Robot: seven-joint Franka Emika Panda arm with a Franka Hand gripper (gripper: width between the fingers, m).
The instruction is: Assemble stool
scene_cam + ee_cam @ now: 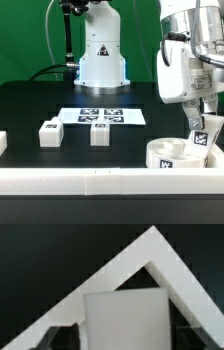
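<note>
The round white seat (172, 154) lies at the exterior view's right, just behind the front rail. My gripper (198, 127) is shut on a white tagged leg (204, 140) and holds it tilted over the seat's right part; I cannot tell whether they touch. Two more white legs (50, 132) (99, 134) stand on the black table left of centre. In the wrist view the held leg (125, 319) fills the middle between my dark fingers (58, 338). The seat does not show there.
The marker board (100, 116) lies flat behind the two loose legs. The long white border rail (90, 181) runs along the front; its corner shows in the wrist view (120, 269). The robot base (102, 55) stands at the back. A white piece (3, 142) sits at the left edge.
</note>
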